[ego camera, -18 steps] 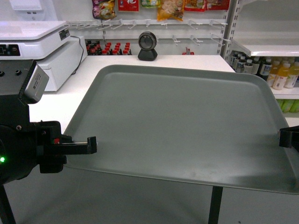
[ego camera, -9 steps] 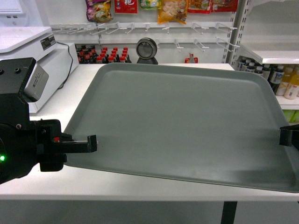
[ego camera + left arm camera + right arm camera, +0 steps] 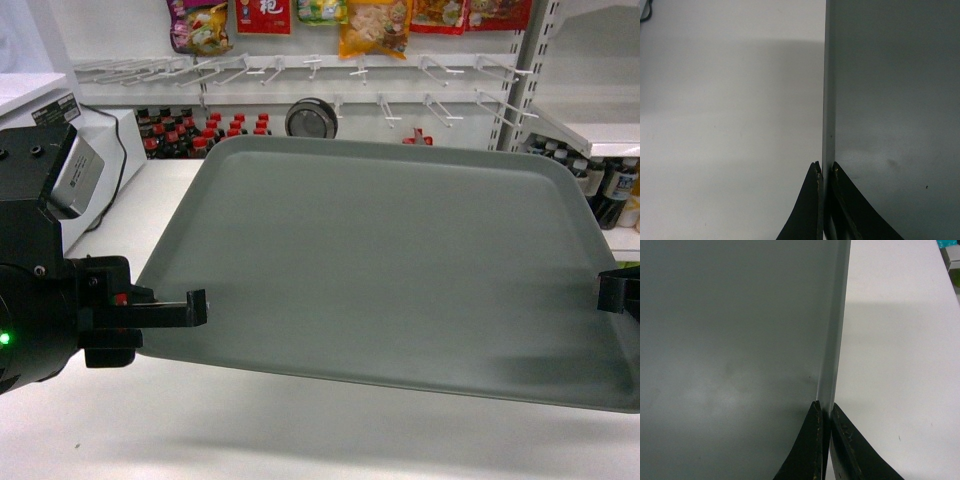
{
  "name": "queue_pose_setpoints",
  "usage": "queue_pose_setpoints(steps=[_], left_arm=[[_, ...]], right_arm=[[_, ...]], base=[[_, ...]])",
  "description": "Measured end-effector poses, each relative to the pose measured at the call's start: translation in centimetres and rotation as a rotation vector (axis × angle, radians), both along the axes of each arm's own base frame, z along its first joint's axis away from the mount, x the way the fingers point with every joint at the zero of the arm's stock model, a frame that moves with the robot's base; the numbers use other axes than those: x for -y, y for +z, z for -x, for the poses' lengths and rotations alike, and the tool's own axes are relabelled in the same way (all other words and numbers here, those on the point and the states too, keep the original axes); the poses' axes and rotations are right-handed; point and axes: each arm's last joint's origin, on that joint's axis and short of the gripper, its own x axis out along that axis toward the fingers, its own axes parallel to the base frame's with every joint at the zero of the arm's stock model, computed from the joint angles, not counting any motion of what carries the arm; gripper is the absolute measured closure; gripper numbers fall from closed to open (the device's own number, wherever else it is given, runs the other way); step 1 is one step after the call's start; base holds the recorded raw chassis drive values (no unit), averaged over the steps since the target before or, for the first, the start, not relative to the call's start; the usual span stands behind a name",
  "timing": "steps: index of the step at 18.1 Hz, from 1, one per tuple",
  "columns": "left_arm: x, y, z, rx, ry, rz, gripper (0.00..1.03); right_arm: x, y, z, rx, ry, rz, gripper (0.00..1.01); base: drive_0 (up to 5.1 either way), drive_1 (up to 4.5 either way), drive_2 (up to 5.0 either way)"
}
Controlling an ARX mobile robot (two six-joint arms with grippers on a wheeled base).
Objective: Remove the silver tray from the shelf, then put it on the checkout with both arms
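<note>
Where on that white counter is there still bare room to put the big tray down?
Bare white checkout shows in front of and beneath the silver tray, and in a strip left of it toward the register. The far edge is more crowded, by the round black device. Both grippers, left and right, grip the tray's rims.

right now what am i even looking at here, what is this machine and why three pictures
It is a wheeled robot with two black arms. The wide picture comes from a camera on its body; the two close-ups come from cameras on its wrists. The left gripper and the right gripper each pinch one side rim of a grey tray; the close-ups show thin fingers shut on the rim. Below the tray is a white counter with a register and, behind the tray, a round black device. Whether the tray rests on the counter is unclear.
</note>
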Motion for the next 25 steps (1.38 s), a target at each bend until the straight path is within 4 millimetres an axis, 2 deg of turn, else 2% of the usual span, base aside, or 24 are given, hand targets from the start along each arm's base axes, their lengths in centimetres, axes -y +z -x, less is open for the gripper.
queue_pose_setpoints(steps=[6,8,9,10,12,14,15,19,21,24,25], left_arm=[[0.0,0.0,0.0,0.002,0.0,0.001,1.0],[0.0,0.0,0.0,-0.002,-0.001,0.0,1.0],[0.1,0.0,-0.2,-0.08,0.051,-0.014,1.0],[0.4,0.4,-1.0,-0.157,0.137,-0.015,1.0],[-0.1,0.4,-2.4,-0.264,0.233,0.071,1.0],[-1.0,-0.5,-4.0,-0.312,0.286,0.152,1.0],[-1.6,-0.9,-5.4,-0.313,0.302,0.173,1.0],[-2.1,-2.0,-8.8,-0.329,0.316,0.155,1.0],[-1.9,-3.4,-9.5,-0.372,0.319,0.139,1.0],[-1.5,-5.2,-9.3,-0.441,0.338,0.109,1.0],[-1.2,-5.6,-9.3,-0.443,0.341,0.096,1.0]], right_arm=[[0.0,0.0,-0.1,0.0,0.0,0.0,0.98],[0.0,-0.1,-0.1,-0.005,0.0,0.001,0.98],[0.0,0.1,-0.1,0.004,0.007,-0.004,0.98],[-0.2,0.0,-0.3,-0.069,0.052,-0.002,0.98],[-0.3,-0.5,-2.3,-0.17,0.132,-0.018,0.98],[-0.6,-1.1,-5.3,-0.172,0.18,-0.015,0.98],[-1.2,-1.5,-7.2,-0.161,0.196,-0.009,0.98],[-2.4,-3.4,-12.0,-0.157,0.227,0.035,0.98],[-2.8,-5.2,-13.0,-0.194,0.238,0.065,0.98],[-3.3,-7.7,-12.9,-0.231,0.253,0.114,0.98],[-3.6,-7.8,-12.9,-0.218,0.254,0.134,0.98]], base=[[-0.2,4.07,-4.5],[0.0,0.0,0.0],[0.0,0.0,0.0],[0.0,0.0,0.0],[0.0,0.0,0.0],[0.0,0.0,0.0],[0.0,0.0,0.0],[0.0,0.0,0.0],[0.0,0.0,0.0],[0.0,0.0,0.0],[0.0,0.0,0.0]])
